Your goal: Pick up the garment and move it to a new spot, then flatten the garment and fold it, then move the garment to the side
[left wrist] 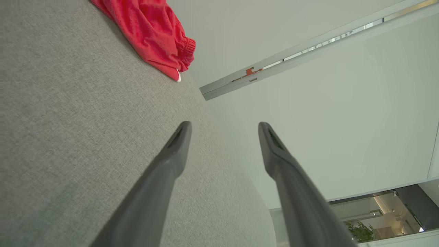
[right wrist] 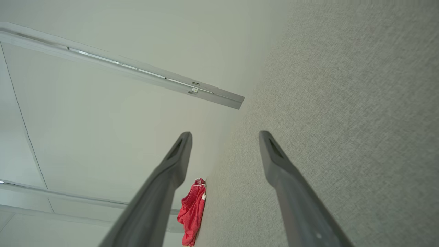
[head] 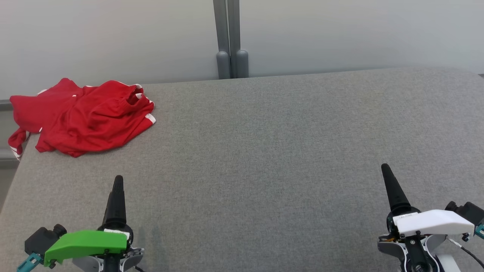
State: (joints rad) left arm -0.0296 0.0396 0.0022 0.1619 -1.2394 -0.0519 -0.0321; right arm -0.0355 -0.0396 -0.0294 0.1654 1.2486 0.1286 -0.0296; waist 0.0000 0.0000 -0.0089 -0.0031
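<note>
Head view: garment (head: 83, 117) (crumpled) beyond jaws

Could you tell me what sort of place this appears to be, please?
Probably an indoor office or lab workspace: a grey fabric-covered worktop, plain pale partition walls joined by a grey post, and a crumpled red garment lying at the worktop's far left corner.

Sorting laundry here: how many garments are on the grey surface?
1: a red garment at the far left corner of the grey surface, draping over its left edge; its folds could hide another.
</note>
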